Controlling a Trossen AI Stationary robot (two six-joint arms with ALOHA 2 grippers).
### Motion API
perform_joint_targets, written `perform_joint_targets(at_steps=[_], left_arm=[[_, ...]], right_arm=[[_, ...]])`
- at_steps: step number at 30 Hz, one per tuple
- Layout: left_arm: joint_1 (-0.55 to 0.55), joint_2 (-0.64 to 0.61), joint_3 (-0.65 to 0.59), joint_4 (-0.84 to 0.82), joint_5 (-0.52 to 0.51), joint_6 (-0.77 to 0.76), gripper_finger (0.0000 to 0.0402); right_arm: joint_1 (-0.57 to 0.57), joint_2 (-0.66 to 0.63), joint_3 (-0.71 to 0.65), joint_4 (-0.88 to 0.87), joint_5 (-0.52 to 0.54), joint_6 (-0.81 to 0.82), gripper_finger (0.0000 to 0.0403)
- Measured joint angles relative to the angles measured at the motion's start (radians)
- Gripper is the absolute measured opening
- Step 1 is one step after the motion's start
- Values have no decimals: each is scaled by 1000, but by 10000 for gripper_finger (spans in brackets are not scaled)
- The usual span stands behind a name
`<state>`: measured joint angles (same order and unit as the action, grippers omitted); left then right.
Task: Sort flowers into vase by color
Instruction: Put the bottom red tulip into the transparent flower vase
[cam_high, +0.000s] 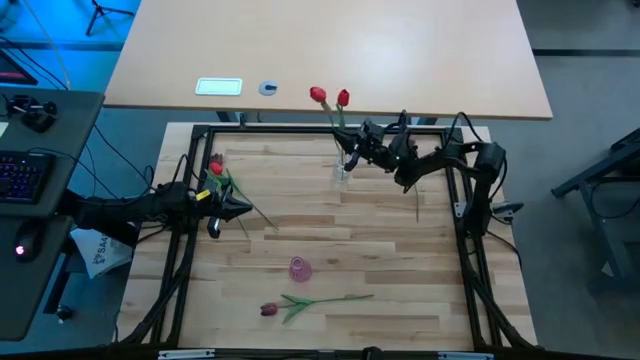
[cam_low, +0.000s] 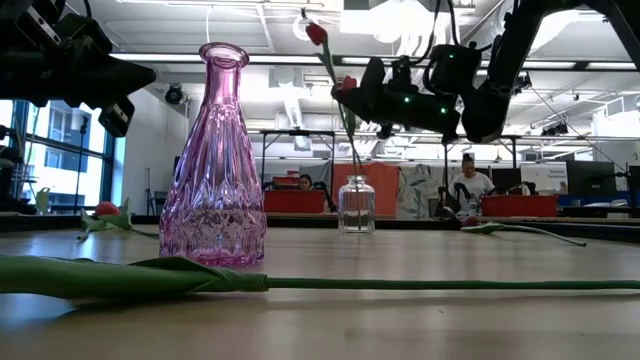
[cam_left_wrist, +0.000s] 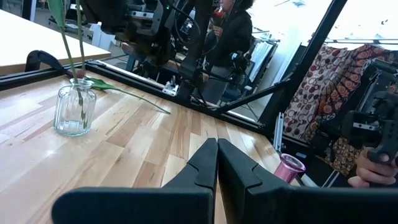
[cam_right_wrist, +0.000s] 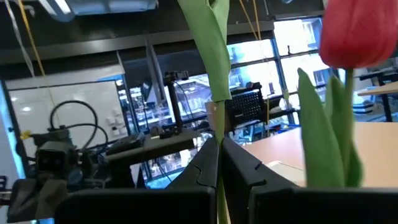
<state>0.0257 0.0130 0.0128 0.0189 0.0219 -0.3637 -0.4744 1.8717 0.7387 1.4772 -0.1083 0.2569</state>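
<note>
Slim green stem (cam_right_wrist: 219, 93) (right gripper (cam_right_wrist: 219, 163)-pinched)

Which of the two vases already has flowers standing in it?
The small clear glass vase at the far edge, beside the right pincer, holds two red tulips. The pink vase is empty.

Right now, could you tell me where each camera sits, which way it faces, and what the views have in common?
High view: overhead, looking down; both arms, clear vase, pink vase.
Low view: table height, facing the room; right gripper above the clear vase.
Left wrist view: past the shut left gripper toward the clear vase.
Right wrist view: right gripper clamping a green stem.
Shared: the clear vase, in three views.
</note>
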Motion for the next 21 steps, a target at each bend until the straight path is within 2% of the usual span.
perform_joint_targets(at_steps=[7, 13, 21], left_arm=[[0, 0, 0, 0, 0, 0, 0], [0, 0, 0, 0, 0, 0, 0], [0, 0, 0, 0, 0, 0, 0]], right_arm=[[-2, 0, 0, 54, 1, 15, 0], [-3, 0, 0, -35, 0, 6, 0], [-3, 0, 0, -68, 1, 12, 0]])
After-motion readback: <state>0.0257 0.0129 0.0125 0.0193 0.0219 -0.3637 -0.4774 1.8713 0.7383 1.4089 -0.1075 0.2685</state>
